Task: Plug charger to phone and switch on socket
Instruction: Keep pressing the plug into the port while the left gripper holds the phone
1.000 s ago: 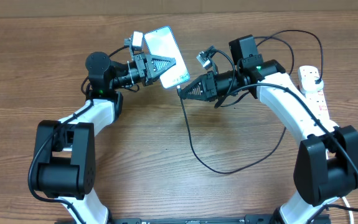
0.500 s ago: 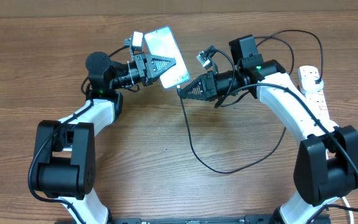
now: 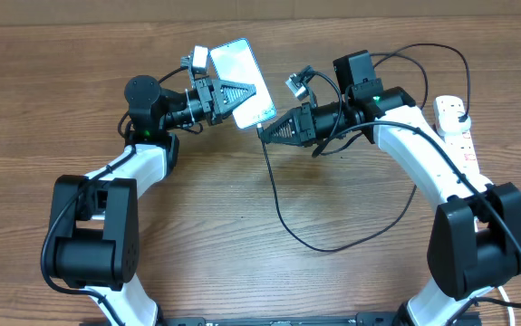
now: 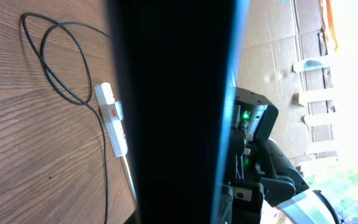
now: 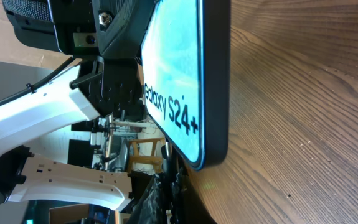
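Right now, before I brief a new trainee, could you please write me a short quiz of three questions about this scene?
1. True or false: the phone lies free on the table, with nothing holding it.
2. Multiple choice: the thin black charger leads up to which jaws? A. the right arm's jaws. B. the left arm's jaws. C. neither.
3. Fill in: in the right wrist view, the text on the phone's screen reads "Galaxy ___".

Key: 1 false, the left arm's jaws hold it; 2 A; 3 S24+.
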Controlling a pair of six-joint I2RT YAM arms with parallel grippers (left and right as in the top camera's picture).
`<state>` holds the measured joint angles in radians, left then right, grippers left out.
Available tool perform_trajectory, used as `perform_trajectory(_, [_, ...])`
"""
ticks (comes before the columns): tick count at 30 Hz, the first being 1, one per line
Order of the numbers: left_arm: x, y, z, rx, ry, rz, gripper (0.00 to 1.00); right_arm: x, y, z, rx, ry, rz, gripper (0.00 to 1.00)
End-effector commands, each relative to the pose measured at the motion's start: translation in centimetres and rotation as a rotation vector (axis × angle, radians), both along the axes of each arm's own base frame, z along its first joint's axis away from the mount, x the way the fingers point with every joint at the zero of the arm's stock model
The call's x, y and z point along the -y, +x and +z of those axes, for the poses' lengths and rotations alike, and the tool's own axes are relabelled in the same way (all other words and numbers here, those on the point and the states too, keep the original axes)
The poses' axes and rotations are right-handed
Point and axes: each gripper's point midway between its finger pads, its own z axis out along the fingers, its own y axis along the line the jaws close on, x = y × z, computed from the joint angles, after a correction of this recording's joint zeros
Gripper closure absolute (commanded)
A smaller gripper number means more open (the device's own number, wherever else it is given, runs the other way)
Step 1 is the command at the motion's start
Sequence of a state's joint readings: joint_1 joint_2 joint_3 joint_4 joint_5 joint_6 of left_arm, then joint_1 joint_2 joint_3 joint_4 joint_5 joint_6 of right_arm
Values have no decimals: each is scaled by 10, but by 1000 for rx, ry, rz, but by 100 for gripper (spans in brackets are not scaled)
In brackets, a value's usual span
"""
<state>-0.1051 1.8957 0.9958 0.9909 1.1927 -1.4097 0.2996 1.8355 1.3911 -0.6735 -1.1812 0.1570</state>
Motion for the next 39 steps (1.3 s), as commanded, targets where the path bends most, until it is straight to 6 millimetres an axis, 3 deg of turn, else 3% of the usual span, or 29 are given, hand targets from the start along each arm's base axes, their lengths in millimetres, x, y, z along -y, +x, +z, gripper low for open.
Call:
perform_trajectory(1, [4,-3,18,78,2,-13,96,3,1,3,12,2,-9,96])
perform_trajectory(27, [12,-8,18,79,1,-35,96,3,4,1,5,-13,-26,96])
perform_trajectory(39, [14,-20,17,91,12,-107,96,3,5,1,5,-15,-28,96])
